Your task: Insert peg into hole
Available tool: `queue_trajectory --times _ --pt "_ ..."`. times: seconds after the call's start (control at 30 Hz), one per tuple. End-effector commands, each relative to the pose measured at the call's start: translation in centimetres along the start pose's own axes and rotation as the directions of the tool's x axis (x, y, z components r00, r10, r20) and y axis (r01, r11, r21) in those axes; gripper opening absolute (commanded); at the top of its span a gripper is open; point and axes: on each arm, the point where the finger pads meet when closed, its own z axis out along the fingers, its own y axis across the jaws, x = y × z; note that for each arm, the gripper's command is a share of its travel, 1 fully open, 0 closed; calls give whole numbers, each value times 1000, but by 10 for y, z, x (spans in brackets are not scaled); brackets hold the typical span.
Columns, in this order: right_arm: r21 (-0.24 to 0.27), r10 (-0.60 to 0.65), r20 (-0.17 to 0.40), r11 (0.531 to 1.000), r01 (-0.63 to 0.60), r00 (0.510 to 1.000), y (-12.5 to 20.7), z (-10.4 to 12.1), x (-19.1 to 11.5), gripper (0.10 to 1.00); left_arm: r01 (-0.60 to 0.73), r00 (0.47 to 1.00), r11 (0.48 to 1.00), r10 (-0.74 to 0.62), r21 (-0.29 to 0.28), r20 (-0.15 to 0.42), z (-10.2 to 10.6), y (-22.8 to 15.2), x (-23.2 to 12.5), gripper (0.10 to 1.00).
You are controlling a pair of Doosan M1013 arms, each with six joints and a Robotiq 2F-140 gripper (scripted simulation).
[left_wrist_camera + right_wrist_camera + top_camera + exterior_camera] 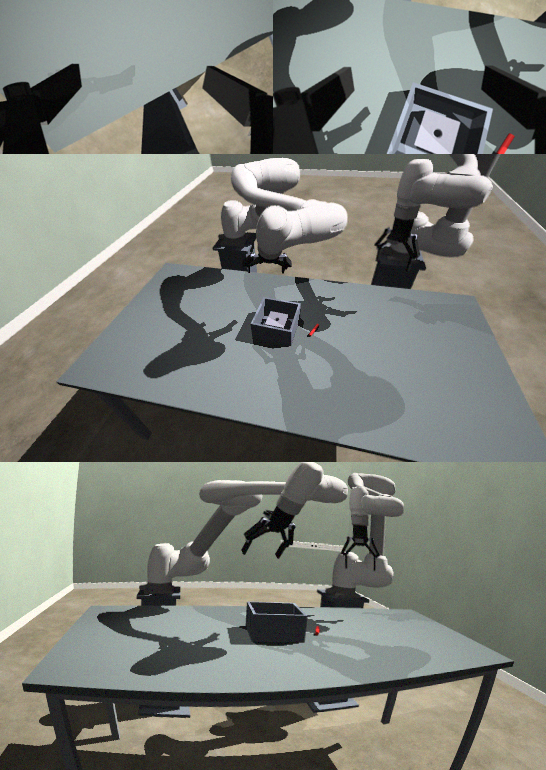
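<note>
The top view looks steeply down on the box (271,336) (278,629) (445,95); the exterior faces its side from lower. The right wrist's closer downward view shares its interior with the top.

My right wrist view's lower edge cuts off one end of the red peg (313,330) (317,630) (507,142) and part of the open box (271,336) (276,630) (451,97). From the exterior, the box's walls hide the plate (283,315) (448,125) from me. I can't make out how deep its hole (277,319) (437,133) runs.
</note>
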Motion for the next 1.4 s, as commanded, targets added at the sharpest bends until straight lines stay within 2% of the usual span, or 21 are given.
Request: queue_trajectory --times 0.0,0.57,0.63,0.67,0.7,0.87,1.03,1.1,1.13,1.27,1.3,1.37 --pt "-1 0 2 1000 0 1000 0 -1 1 1000 0 1000 1000 0 1 -1 -1 0 0 1000" --pt "-1 1 4 1000 -1 1000 0 -1 0 1000 0 1000 1000 0 1 -1 -1 0 0 1000" --pt "-4 40 38 999 -40 998 11 3 -11 1000 1 1000 1000 -1 1 0 0 -1 0 1000" --pt "-11 85 77 996 -85 993 23 7 -25 1000 3 1000 1000 -3 1 0 0 -1 0 1000" --pt "-27 146 130 989 -144 981 40 12 -43 1000 6 1000 1000 -6 0 2 0 -3 -1 1000" --pt "-98 293 246 956 -277 924 85 21 -86 1000 42 999 999 -42 -1 19 5 -17 -9 1000" --pt "-213 440 338 897 -387 832 133 26 -127 1000 126 990 992 -126 -3 58 15 -51 -30 1000" --pt "-213 440 338 897 -387 832 133 26 -127 1000 126 990 992 -126 -3 58 15 -51 -30 1000" --pt "-279 506 367 860 -427 780 158 26 -146 1000 150 986 989 -149 -3 68 18 -60 -36 1000" --pt "-391 605 389 792 -469 695 197 25 -171 1000 264 958 965 -262 -3 121 30 -101 -69 1000" --pt "-417 625 391 774 -476 675 205 24 -176 1000 297 946 955 -294 -3 136 34 -112 -80 1000" --pt "-430 636 391 766 -478 666 210 24 -179 1000 369 916 930 -363 -2 169 41 -136 -104 1000"
